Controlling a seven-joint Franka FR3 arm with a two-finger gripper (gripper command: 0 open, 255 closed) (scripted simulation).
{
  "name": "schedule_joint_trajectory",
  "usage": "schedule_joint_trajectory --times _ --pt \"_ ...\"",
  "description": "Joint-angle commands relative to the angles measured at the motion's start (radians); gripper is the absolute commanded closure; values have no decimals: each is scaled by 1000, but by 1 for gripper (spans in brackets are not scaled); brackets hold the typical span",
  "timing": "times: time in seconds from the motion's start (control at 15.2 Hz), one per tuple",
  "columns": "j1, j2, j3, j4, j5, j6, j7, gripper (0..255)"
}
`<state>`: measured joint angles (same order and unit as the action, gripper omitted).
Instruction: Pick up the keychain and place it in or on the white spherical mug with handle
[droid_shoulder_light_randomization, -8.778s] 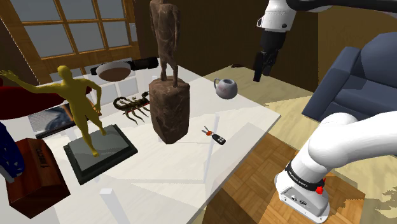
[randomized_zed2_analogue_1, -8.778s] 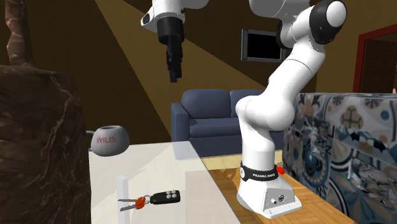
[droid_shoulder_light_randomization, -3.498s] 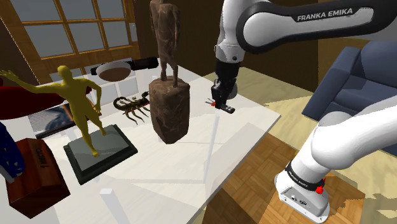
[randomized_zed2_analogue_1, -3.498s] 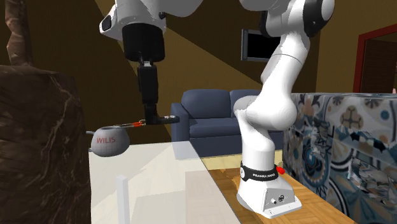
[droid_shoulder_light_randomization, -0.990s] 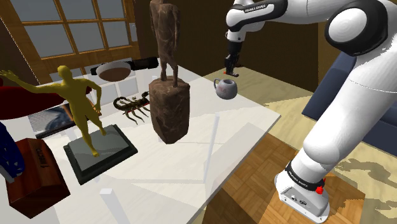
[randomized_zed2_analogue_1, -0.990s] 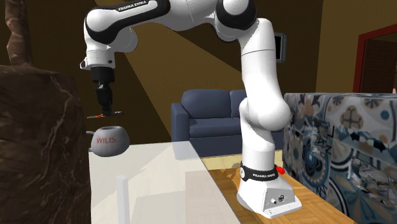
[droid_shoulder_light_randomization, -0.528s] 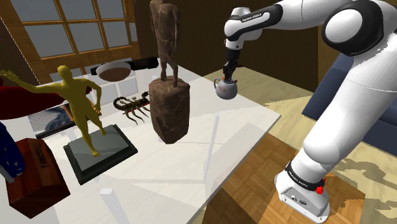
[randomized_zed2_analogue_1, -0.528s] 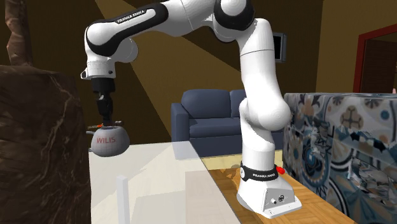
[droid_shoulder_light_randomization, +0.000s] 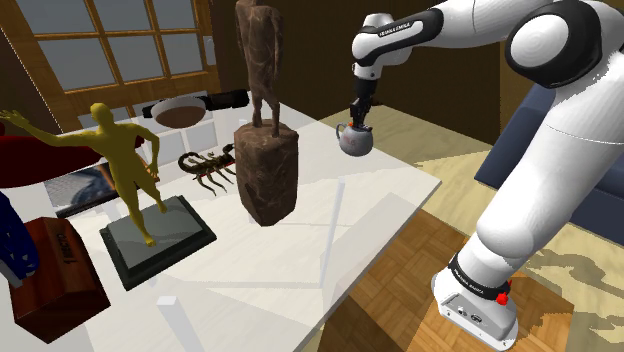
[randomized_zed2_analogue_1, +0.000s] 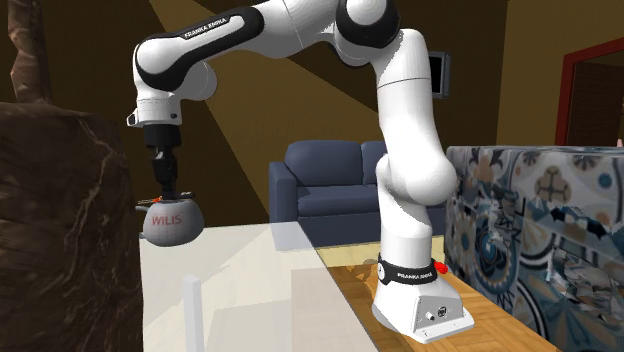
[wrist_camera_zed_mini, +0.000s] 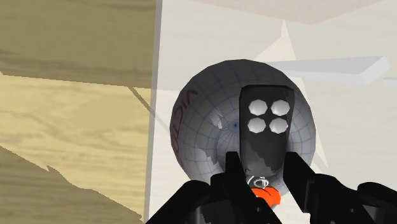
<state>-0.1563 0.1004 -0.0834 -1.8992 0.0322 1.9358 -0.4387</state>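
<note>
Blue sofa (randomized_zed2_analogue_1: 330, 185), parquet floor (droid_shoulder_light_randomization: 400, 290), paned window (droid_shoulder_light_randomization: 110, 40), patterned block (randomized_zed2_analogue_1: 540, 220), perhaps a cabinet.

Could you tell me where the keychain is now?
The keychain is clasped in the end effector, right above the grey round mug, near the white table edge in the shoulder view's upper middle.
</note>
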Motion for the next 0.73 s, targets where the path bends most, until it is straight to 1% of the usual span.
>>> schedule_joint_trajectory --times 0.0,0.33,0.59,0.66 --pt "0 0 0 0 0 0 0 0" --pt "0 0 0 0 0 0 0 0" --pt "-1 -14 -1 110 -3 -124 2 0" --pt "-1 -14 -1 110 -3 -124 2 0"
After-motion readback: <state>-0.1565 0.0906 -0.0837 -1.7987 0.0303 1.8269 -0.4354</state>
